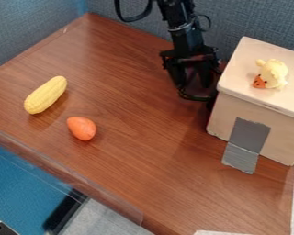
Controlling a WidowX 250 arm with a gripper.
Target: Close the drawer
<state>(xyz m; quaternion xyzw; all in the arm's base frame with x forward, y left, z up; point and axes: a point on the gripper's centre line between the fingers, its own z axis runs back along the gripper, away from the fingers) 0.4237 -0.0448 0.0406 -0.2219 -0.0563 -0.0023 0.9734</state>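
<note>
The gripper [195,88] hangs low at the upper middle of the camera view, just left of the pale wooden drawer box [226,112]. Its two black fingers stand apart, so it is open, and a black loop shows around their tips. The black loop shows beside the box's left side, partly behind the gripper. The drawer itself is not clearly visible from this angle, and I cannot tell how far out it stands. Whether the gripper touches the box is also unclear.
A yellow plush toy [273,74] sits on the box top. Grey tape [246,142] runs from the box's front onto the table [155,183]. Yellow corn [46,95] and an orange rounded toy [82,128] lie to the left. Blue-grey partitions stand behind.
</note>
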